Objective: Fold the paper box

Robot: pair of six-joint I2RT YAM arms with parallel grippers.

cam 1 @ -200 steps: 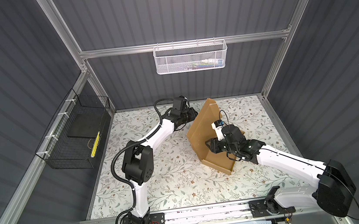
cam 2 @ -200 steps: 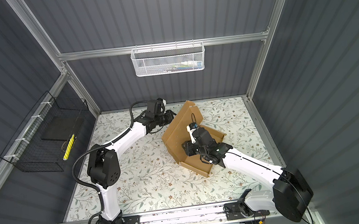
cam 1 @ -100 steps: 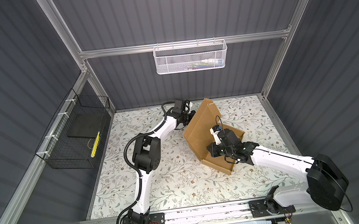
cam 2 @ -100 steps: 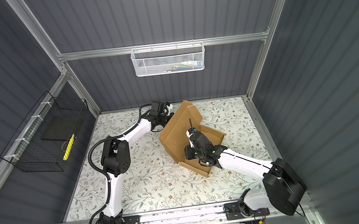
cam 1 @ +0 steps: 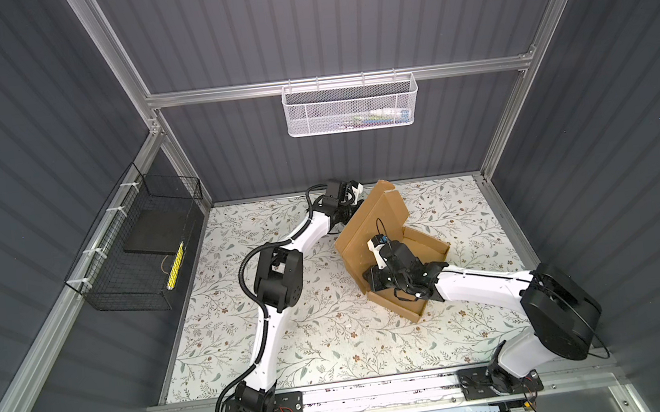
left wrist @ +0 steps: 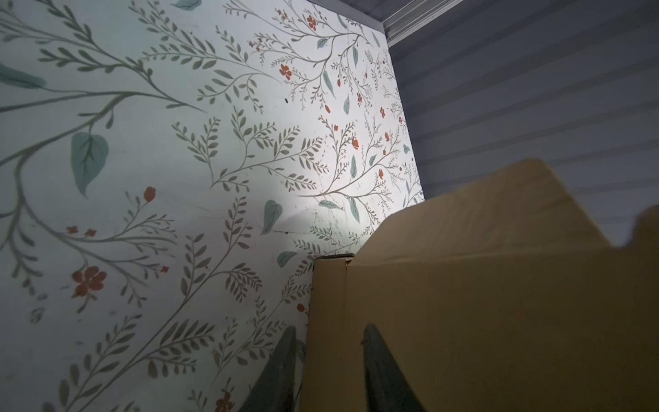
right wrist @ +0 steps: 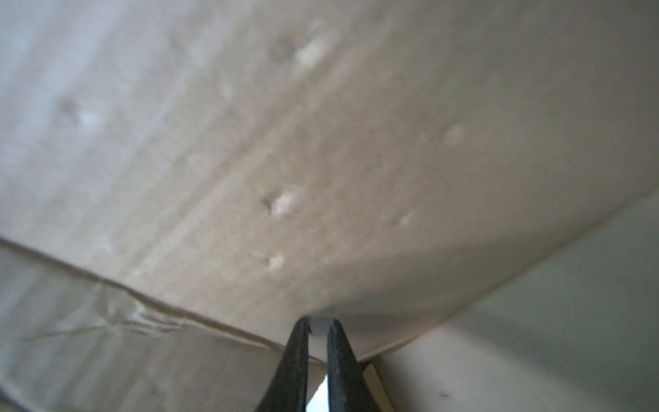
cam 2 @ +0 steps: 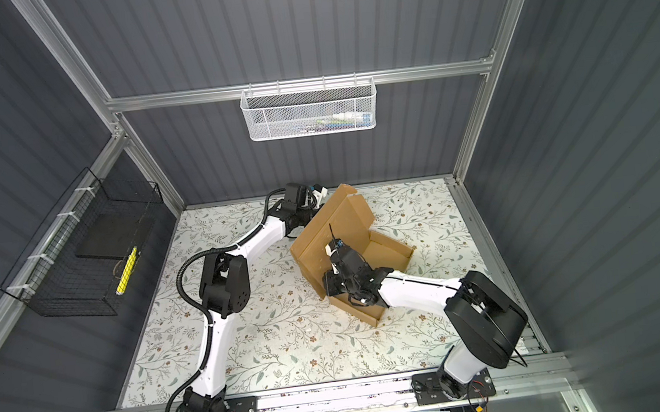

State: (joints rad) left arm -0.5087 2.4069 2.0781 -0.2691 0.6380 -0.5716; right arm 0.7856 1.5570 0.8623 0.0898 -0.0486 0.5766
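Plenty free mat (cam 1: 313, 342) front + left; box (cam 1: 428, 242) near middle of mat. Box half-formed, lid (cam 1: 368, 228) tilted up. L pincer (left wrist: 331, 327) astride lid edge, grip unclear; R pincer (right wrist: 319, 323) nearly pressed together.

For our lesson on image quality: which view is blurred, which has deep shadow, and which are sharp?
Right wrist view: the box fills the frame, soft and out of focus. Left wrist view: the box is in shadow, with a bright patch on the flowered table. Both top views: sharp and evenly lit.
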